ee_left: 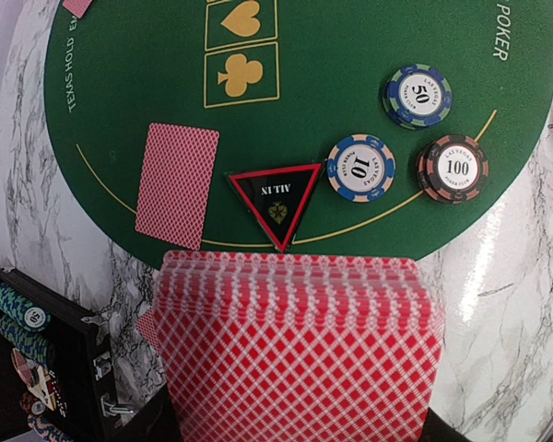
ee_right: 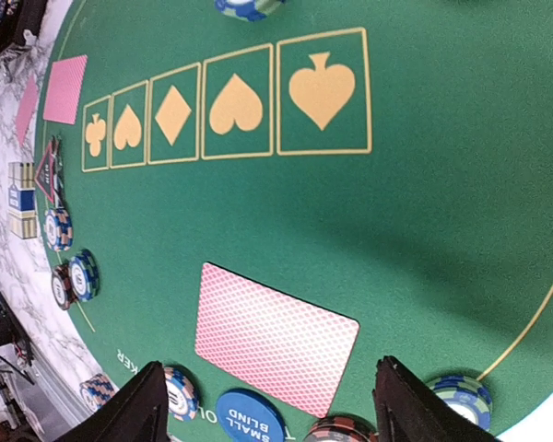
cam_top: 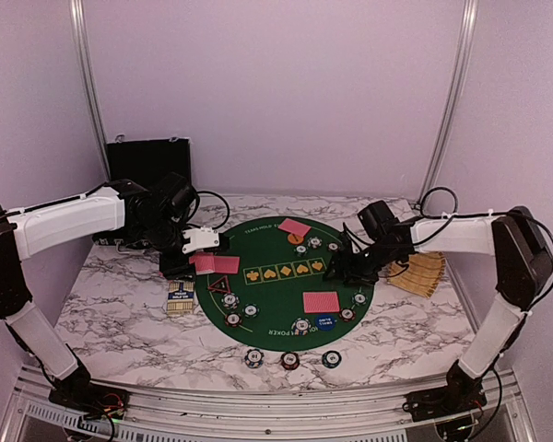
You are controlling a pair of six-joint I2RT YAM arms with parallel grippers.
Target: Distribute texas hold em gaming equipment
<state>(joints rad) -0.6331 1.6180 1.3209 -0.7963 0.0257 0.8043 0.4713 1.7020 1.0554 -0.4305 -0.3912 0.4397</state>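
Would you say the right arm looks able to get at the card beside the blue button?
Probably yes: the right end effector hovers open close above that card, with nothing between them.

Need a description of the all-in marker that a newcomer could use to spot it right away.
Start at the round green poker mat and go to its edge on the left arm's side. There, between a red-backed card and a 10 chip, lies the All In marker: the only triangle, black with a red rim.
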